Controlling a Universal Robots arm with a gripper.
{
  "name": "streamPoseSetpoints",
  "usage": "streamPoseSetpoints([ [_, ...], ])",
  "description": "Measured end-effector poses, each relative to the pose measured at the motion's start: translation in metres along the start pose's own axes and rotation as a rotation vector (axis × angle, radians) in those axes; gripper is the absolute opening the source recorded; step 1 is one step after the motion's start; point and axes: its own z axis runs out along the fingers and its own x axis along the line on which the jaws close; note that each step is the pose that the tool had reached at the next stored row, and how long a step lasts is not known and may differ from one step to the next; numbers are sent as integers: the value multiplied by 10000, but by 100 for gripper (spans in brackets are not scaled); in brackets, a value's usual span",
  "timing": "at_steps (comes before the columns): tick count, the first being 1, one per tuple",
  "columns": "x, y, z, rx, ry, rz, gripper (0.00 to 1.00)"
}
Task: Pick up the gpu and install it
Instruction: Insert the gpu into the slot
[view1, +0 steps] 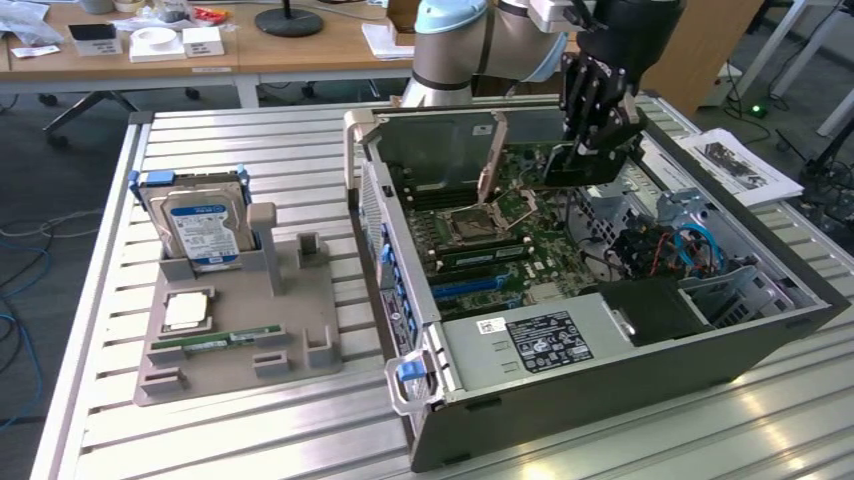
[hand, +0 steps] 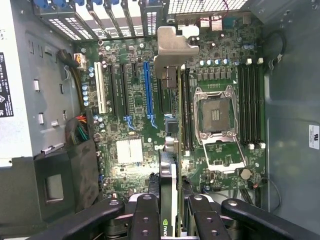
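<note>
My gripper (view1: 591, 150) hangs above the open computer case (view1: 627, 385), shut on the gpu (view1: 577, 166), a thin dark card held on edge above the motherboard (view1: 514, 240). In the wrist view the gpu (hand: 176, 47) runs away from my fingers (hand: 145, 212), its silver bracket end toward the case's rear slot openings. The card hovers between the blue expansion slot (hand: 147, 90) and the cpu socket (hand: 215, 115), apart from the board.
A grey parts holder (view1: 240, 350) on the slatted table at the exterior view's left carries a silver hard drive (view1: 200, 225), a processor chip (view1: 187, 310) and a green memory stick (view1: 214, 341). Power supply (view1: 534, 340) and cables (view1: 661, 250) crowd the case's near end.
</note>
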Motion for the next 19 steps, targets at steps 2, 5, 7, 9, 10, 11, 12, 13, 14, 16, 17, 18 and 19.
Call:
streamPoseSetpoints([
  [2,0,0,1,1,-2,1,27],
  [5,0,0,2,1,-3,1,27],
  [7,0,0,2,1,-3,1,27],
  [9,0,0,2,1,-3,1,27],
  [10,0,1,2,-4,-2,2,27],
  [11,0,1,2,-25,0,4,27],
  [12,0,1,2,-63,3,3,27],
  [13,0,0,2,-105,9,4,27],
  [14,2,1,3,-124,9,4,27],
  [16,10,-1,5,-129,2,4,27],
  [17,20,-2,6,-131,-3,3,27],
  [18,32,-4,8,-133,-7,2,27],
  [19,43,-4,10,-137,-11,1,27],
])
